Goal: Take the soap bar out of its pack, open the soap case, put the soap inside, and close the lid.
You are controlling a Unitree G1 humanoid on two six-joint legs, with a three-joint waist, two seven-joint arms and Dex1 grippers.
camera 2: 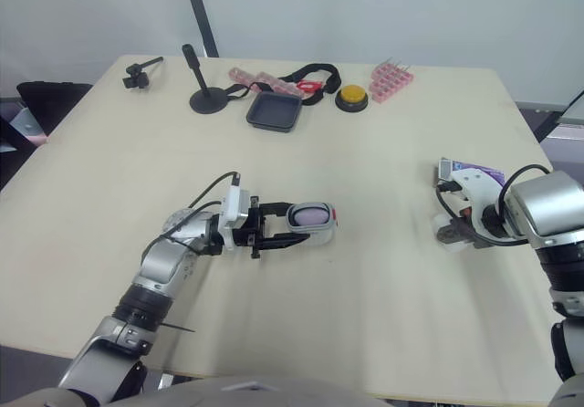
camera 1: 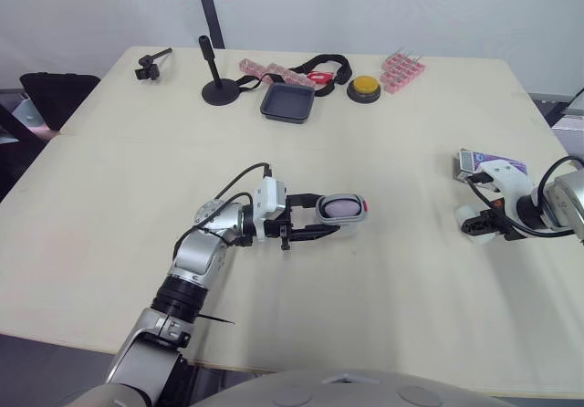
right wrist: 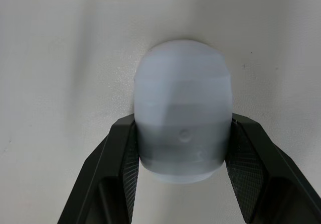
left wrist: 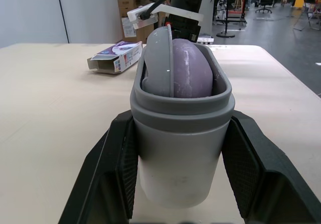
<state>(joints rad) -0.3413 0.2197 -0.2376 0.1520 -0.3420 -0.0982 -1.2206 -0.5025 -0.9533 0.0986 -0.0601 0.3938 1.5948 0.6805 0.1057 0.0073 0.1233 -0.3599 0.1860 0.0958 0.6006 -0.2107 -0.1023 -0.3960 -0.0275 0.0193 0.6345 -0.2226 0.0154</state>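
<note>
- Your left jaws are clamping the grey soap case [left wrist: 181, 153] by its two sides. They are closed just to its width, with the ribbed pads pressing flat on the smooth plastic wall.
- The purple soap [left wrist: 193, 76] is sitting inside that case. Its rounded, waxy top is bulging above the rim, beside a grey inner piece.
- Your right jaws are gripping the pale, domed lid [right wrist: 183, 128] across its width, partly closed on it. The lid appears to be resting on the surface [right wrist: 60, 58].
- The lid is lying well apart from the case, so I judge you are heading into the closing step. You are going to need to lift it, carry it over and lower it square to the rim, with the left grip steady.
- The slick plastic is likely to slip if you are squeezing off-centre.
- Just beyond the right jaws, the opened cardboard pack [camera 1: 493, 163] is lying flat.
</note>
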